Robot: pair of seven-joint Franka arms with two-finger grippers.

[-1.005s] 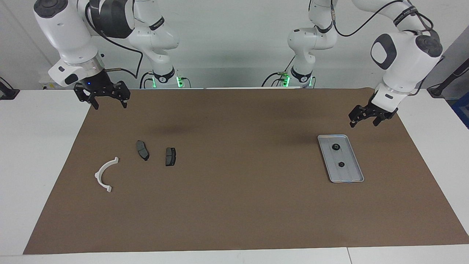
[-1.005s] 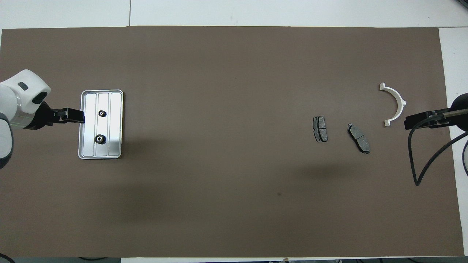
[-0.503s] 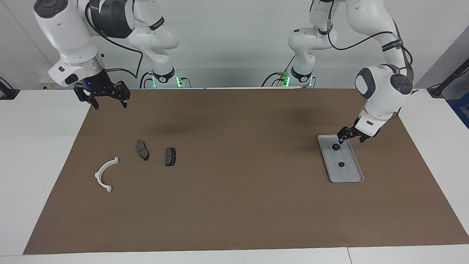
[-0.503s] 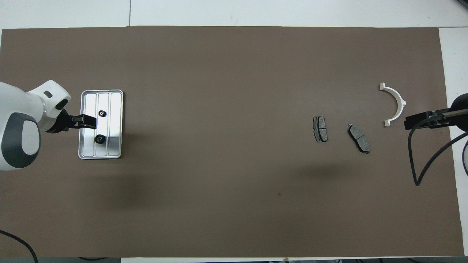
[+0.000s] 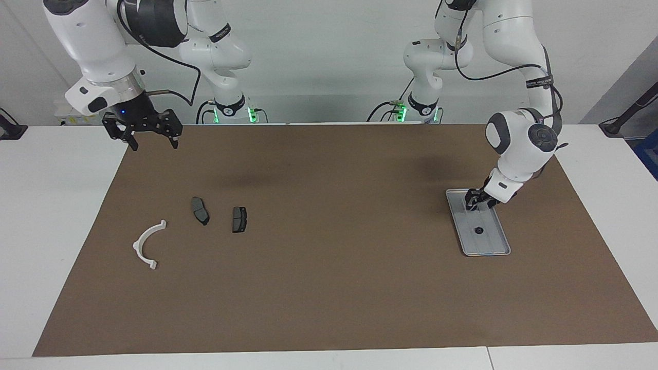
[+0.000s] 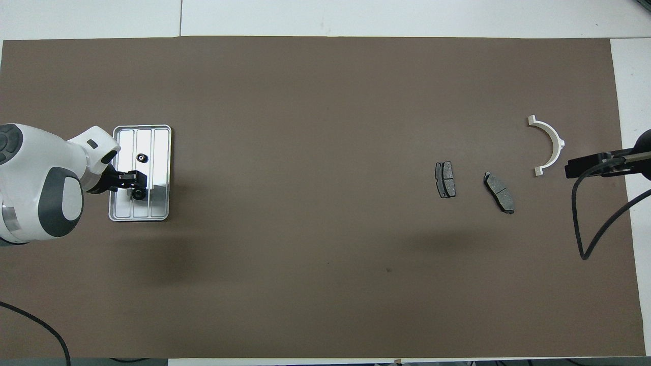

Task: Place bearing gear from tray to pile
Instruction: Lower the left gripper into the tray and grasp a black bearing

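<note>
The silver ribbed tray (image 5: 489, 245) (image 6: 160, 147) lies toward the left arm's end of the table. Two small black bearing gears sit in it. The farther one (image 5: 478, 230) (image 6: 142, 158) lies alone. The nearer one (image 6: 137, 193) shows right at the tip of my left gripper (image 5: 474, 202) (image 6: 137, 183), which is down in the tray over it. The pile lies toward the right arm's end: two dark brake pads (image 5: 200, 210) (image 5: 239, 219) and a white half-ring bracket (image 5: 146, 244). My right gripper (image 5: 154, 145) (image 6: 577, 166) waits open above the mat's end.
A brown mat (image 5: 329, 267) covers most of the white table. The right arm's black cable (image 6: 590, 229) loops over the mat's end near the bracket (image 6: 548, 145). The pads (image 6: 445, 179) (image 6: 499, 192) lie between the bracket and the table's middle.
My left arm has swung in from beside the tray and come down into it over the nearer gear. The right gripper has lifted slightly.
</note>
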